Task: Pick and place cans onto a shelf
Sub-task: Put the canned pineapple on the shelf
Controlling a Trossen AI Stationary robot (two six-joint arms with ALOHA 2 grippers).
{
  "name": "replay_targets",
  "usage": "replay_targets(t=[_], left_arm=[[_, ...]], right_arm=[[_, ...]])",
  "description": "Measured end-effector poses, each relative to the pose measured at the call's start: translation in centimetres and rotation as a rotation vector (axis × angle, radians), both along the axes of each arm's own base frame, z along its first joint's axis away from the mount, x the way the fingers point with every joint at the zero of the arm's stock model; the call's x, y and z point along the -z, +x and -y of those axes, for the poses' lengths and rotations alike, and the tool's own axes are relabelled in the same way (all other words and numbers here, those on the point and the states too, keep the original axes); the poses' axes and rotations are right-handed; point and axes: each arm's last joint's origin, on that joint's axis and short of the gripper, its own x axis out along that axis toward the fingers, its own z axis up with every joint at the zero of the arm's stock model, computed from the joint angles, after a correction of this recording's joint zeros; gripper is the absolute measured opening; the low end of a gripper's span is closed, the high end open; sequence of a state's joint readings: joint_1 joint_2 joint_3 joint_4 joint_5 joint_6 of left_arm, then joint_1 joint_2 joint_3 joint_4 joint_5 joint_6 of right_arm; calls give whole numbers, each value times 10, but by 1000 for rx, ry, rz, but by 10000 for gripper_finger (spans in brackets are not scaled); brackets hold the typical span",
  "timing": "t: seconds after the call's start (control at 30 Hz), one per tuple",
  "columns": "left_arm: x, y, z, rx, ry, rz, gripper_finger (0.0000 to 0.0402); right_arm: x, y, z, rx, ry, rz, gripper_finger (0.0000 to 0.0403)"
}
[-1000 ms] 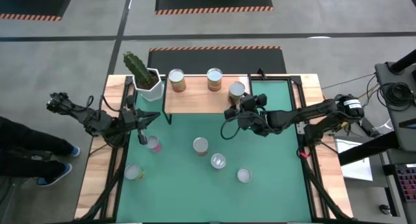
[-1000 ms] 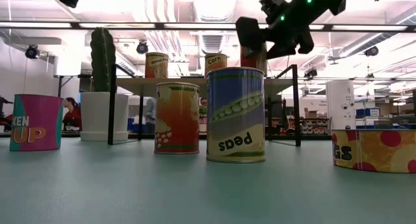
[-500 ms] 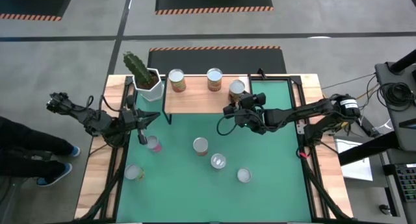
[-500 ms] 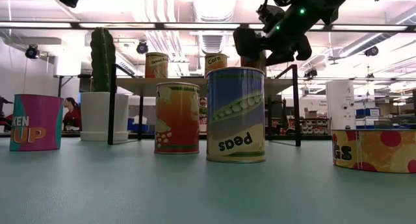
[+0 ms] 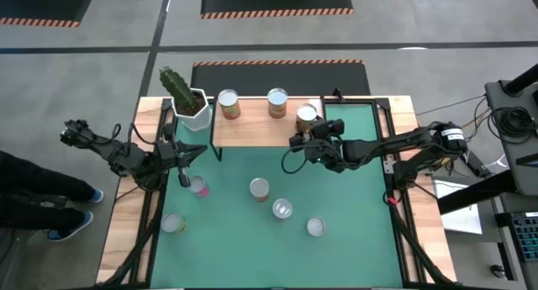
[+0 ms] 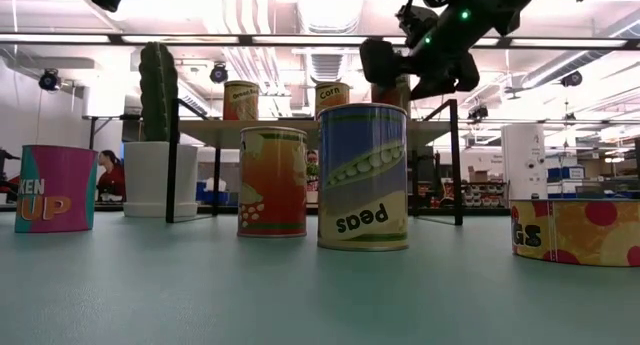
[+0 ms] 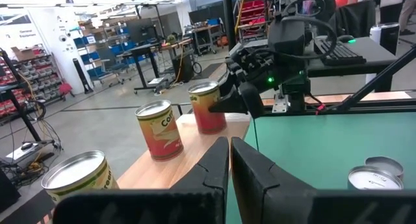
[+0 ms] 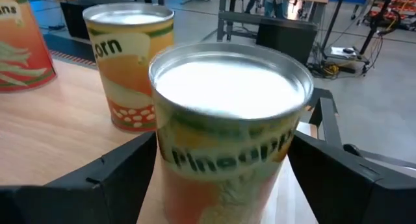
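Green matting covers the table (image 5: 353,248), and we read the layout as staging: five cans wait loose on it so either arm can reach them. At its far edge stands the shelf (image 5: 252,132), low and open so cans can be set down from above. Three cans are on the board now. Beside its left end sits a cactus pot (image 5: 192,103), which is not part of the job.

Our right gripper (image 5: 309,140) is at the shelf's right end, its fingers (image 8: 104,182) spread on either side of the pineapple can (image 8: 231,126). In the right wrist view the can stands upright on the wood, with the corn can (image 8: 127,62) near it. We judge this to be the release: the claw looks let go, though we cannot tell whether the pads are fully clear. Lifting straight up seems safest, since a sideways pull could tip the can off the end.

Our left gripper (image 5: 187,155) waits clenched and empty near the pink can (image 5: 197,187), probably placed for a next pick.
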State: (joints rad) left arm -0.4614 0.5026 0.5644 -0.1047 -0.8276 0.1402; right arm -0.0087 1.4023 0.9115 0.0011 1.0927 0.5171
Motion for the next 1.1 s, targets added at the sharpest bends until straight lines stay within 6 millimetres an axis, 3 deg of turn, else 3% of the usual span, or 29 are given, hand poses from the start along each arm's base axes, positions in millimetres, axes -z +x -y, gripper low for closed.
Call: replay_targets(t=[0.2, 0.57, 0.73, 0.9, 1.1], left_arm=[[0, 0, 0, 0, 0, 0, 0], [0, 0, 0, 0, 0, 0, 0], [0, 0, 0, 0, 0, 0, 0], [0, 0, 0, 0, 0, 0, 0], [0, 0, 0, 0, 1, -1, 0]], right_arm=[[-10, -5, -8, -29, 0, 31, 325], [-54, -32, -39, -172, 14, 179, 315], [-67, -47, -48, -336, 101, 207, 297], [-61, -48, -50, -541, 203, 108, 253], [-41, -43, -39, -529, 256, -44, 157]])
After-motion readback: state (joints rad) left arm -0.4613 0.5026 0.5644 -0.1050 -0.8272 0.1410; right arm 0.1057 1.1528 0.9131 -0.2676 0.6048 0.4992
